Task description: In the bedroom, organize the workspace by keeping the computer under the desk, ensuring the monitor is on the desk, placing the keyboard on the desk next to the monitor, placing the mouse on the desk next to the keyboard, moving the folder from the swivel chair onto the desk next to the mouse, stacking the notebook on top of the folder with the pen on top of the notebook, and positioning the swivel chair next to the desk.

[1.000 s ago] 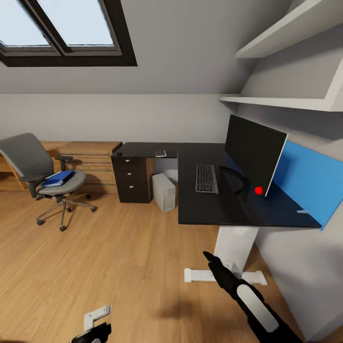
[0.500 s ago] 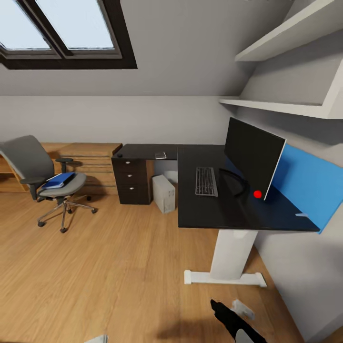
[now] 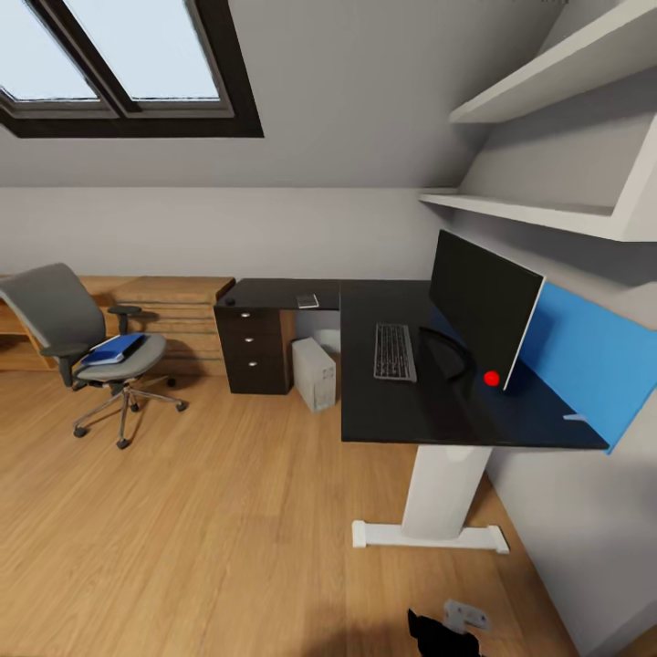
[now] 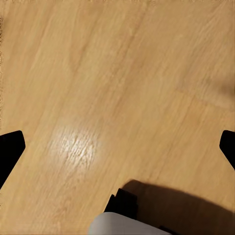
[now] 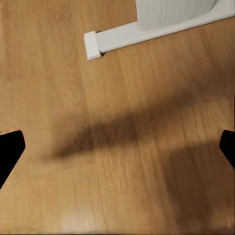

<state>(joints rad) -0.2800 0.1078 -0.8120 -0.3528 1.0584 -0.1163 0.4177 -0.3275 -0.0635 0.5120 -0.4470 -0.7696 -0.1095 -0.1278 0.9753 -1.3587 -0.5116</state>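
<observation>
The black L-shaped desk (image 3: 429, 411) stands at the right wall. On it are the monitor (image 3: 479, 306) and, just left of it, the keyboard (image 3: 394, 351). On the desk's far wing lie a small dark mouse (image 3: 230, 300) and a flat grey notebook (image 3: 307, 300); the pen is too small to make out. The computer (image 3: 313, 372) stands on the floor under that wing. The swivel chair (image 3: 82, 342) is far left, apart from the desk, with the blue folder (image 3: 114, 349) on its seat. My left gripper (image 4: 117, 147) and right gripper (image 5: 117, 147) hang open over bare floor, empty.
A wooden chest (image 3: 178, 315) sits against the back wall between chair and desk. White shelves (image 3: 538, 205) overhang the desk, and a blue panel (image 3: 593, 365) lines the wall. The desk's white foot (image 3: 429, 537) (image 5: 147, 29) lies just ahead of my right arm (image 3: 429, 631).
My right arm has dropped from mid-floor to the bottom edge of the head view, and the left gripper has left that view. The camera has tilted up slightly.
</observation>
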